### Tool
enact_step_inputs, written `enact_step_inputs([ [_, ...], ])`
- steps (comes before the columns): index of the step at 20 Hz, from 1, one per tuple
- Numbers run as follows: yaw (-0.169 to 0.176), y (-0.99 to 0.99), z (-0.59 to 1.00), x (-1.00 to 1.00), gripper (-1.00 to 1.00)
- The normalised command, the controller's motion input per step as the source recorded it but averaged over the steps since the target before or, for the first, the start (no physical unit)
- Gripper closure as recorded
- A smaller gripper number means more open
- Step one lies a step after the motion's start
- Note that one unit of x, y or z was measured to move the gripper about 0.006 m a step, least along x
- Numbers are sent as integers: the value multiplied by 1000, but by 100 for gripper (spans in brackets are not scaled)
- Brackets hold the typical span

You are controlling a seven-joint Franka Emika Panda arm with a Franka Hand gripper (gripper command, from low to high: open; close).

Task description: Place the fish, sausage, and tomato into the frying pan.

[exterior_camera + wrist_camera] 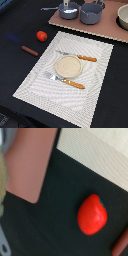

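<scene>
The tomato [41,36] is a glossy red ball on the dark table, at the exterior view's left of the placemat. It also shows in the wrist view [92,214]. The sausage [29,50] lies on the table a little nearer than the tomato, and its end shows in the wrist view [121,243]. The frying pan [68,11] stands on the pink board with its thin handle [50,8] pointing to the exterior view's left. A small whitish shape in it looks like the fish [70,10]. My gripper is outside the exterior view. Its jaws do not show.
A grey pot [91,13] stands next to the pan on the pink board [107,30]. A pale bowl [123,17] is at the board's far end. The striped placemat [35,80] holds a tan plate [68,66], a knife [80,57] and a fork [67,81], both orange-handled.
</scene>
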Motion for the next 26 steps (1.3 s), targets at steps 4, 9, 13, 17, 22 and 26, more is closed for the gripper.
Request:
enact_step_inputs([
  [4,-37,-897,-136,-233,-100],
  [9,-48,-863,-171,-252,-100],
  [13,-56,-796,-319,-351,-100],
  [17,-69,-642,-521,-492,-100],
  [22,-92,-506,-570,-596,-100],
  [26,-109,-201,-474,-774,-100],
])
